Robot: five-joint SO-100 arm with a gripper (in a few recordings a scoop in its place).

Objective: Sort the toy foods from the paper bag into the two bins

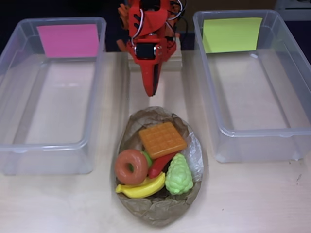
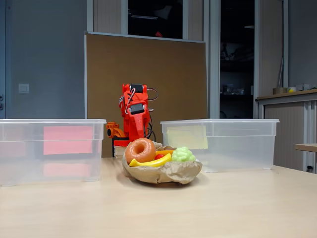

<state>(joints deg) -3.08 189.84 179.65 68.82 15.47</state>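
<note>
A crumpled brown paper bag (image 1: pixel 160 208) (image 2: pixel 168 173) lies low on the table between the two bins. In it lie an orange waffle (image 1: pixel 162 140), a brown donut (image 1: pixel 131 166) (image 2: pixel 140 150), a yellow banana (image 1: pixel 143 188) (image 2: pixel 150 161), light-green grapes (image 1: pixel 179 175) (image 2: pixel 183 154), a red chili (image 1: pixel 160 165) and a bit of a green piece (image 1: pixel 146 158) behind the donut. My red gripper (image 1: pixel 152 92) points down toward the bag from the far side, its fingers together and holding nothing. The arm (image 2: pixel 134 116) stands folded behind the bag.
A clear bin with a pink label (image 1: pixel 48 145) (image 2: pixel 49 148) stands on the left and a clear bin with a yellow-green label (image 1: pixel 257 131) (image 2: pixel 223 144) on the right; both look empty. Bare tabletop lies in front of the bag.
</note>
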